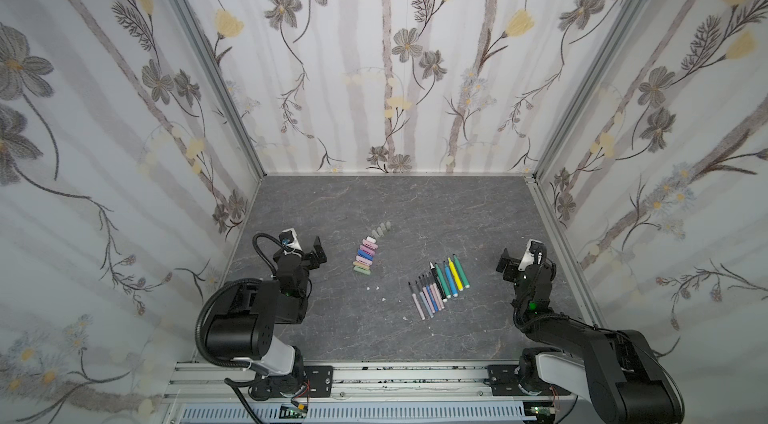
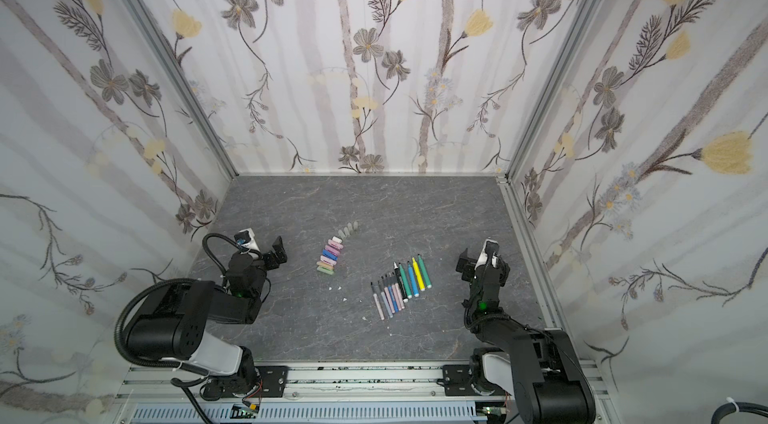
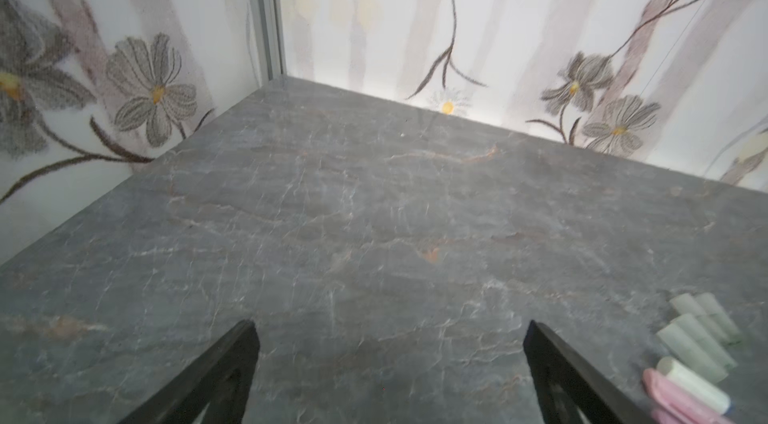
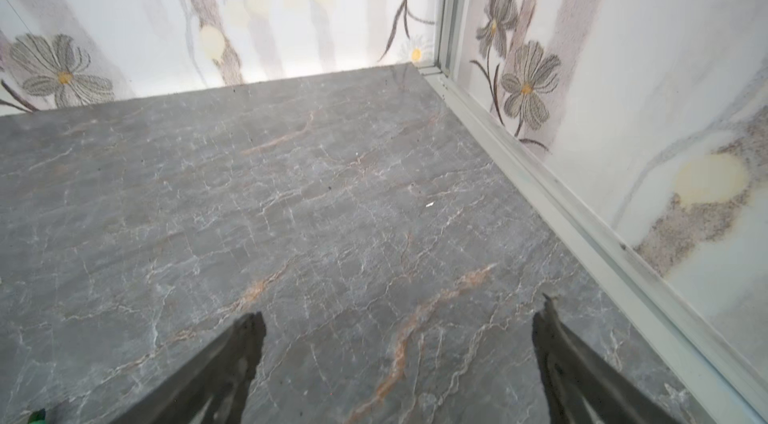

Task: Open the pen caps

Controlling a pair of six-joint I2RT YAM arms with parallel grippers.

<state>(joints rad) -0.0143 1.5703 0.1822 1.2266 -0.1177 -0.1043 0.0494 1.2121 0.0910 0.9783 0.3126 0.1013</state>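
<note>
Both top views show the pen caps lying off the pens in a slanting row at mid-table: pastel ones point(image 1: 365, 255) point(image 2: 330, 255) side by side, translucent greyish ones point(image 1: 381, 228) point(image 2: 348, 228) just behind them. The uncapped pens point(image 1: 440, 287) point(image 2: 401, 287) lie fanned in a row to their right. My left gripper point(image 1: 318, 253) point(image 2: 277, 253) point(image 3: 390, 324) hangs open and empty left of the caps. Some greyish caps point(image 3: 698, 339) and a pink one point(image 3: 681, 397) show beside it. My right gripper point(image 1: 505, 266) point(image 2: 464, 266) point(image 4: 401, 314) is open and empty right of the pens.
Small white scraps point(image 1: 374, 289) lie on the grey marble table point(image 1: 374, 201) between caps and pens. Flowered walls close the back and both sides. A metal rail point(image 4: 561, 210) runs along the right wall near my right gripper. A green tip point(image 4: 37, 415) shows at that view's corner.
</note>
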